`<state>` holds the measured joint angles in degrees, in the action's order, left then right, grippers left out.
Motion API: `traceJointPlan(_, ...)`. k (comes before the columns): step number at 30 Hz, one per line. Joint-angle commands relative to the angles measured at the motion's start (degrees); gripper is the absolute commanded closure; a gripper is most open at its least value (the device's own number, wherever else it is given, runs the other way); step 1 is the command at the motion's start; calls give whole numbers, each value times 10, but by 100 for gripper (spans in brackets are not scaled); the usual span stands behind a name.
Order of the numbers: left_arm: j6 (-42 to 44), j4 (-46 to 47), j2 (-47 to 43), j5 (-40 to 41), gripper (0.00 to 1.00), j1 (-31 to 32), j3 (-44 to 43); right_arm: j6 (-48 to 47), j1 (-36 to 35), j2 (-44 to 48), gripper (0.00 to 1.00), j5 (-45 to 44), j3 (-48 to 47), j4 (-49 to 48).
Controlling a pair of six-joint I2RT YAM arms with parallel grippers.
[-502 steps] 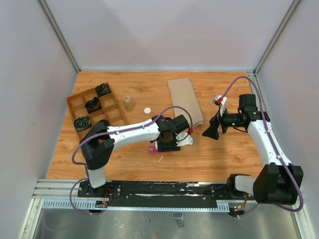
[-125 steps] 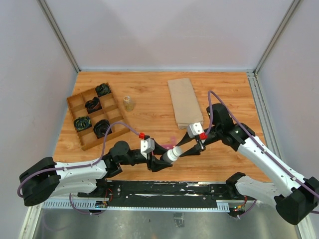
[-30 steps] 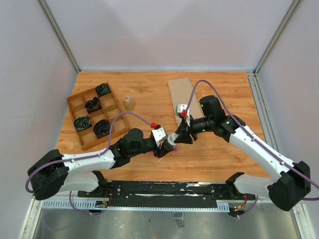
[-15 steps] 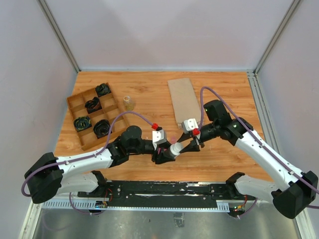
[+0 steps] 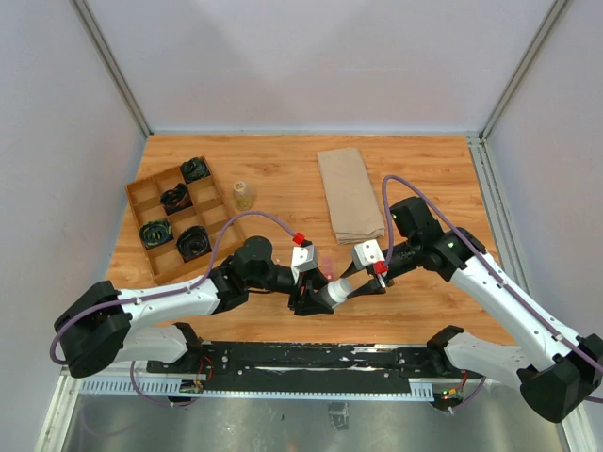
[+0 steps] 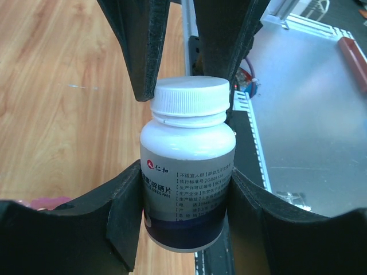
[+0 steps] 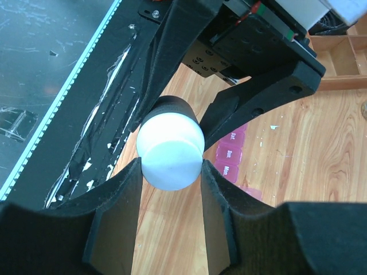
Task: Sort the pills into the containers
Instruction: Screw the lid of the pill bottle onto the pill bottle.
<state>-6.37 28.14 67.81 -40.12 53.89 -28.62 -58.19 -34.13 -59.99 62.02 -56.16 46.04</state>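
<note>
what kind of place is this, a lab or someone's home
Most likely a robotics lab cell: two robot arms bolted to a metal rail, a wooden tabletop boxed in by plain grey panels, a white pill bottle clamped in both sets of jaws.

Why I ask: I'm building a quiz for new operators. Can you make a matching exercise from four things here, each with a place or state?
1 white pill bottle
2 pink pill containers
3 wooden divided tray
4 small clear bottle

A black items in its compartments
B upright on the table, untouched
C held off the table by left gripper and right gripper
D lying on the table beneath the grippers

Pairs: 1-C, 2-D, 3-A, 4-B
</note>
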Motion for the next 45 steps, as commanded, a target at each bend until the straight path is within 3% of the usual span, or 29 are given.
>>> traceJointPlan(1, -45, 101, 11, -50, 100, -1, -40, -51, -2, 17, 74, -11, 25, -7)
traceJointPlan(12, -59, 102, 30, -69, 100, -1, -33, -85, 38, 41, 74, 24, 27, 2)
traceJointPlan(20, -64, 103, 40, -86, 100, -1, -43, -132, 27, 20, 72, 55, 46, 16)
traceJointPlan(35, -52, 47, 50, -133, 100, -3, -78, -171, 14, -2, 68, 26, 33, 58)
traceJointPlan(40, -25, -2, 54, -79, 100, -6, -96, -134, 12, -23, 68, 32, 25, 57)
traceJointPlan(45, 22, -53, 48, 48, 100, -5, -108, 19, 12, -93, 71, -31, -18, 21)
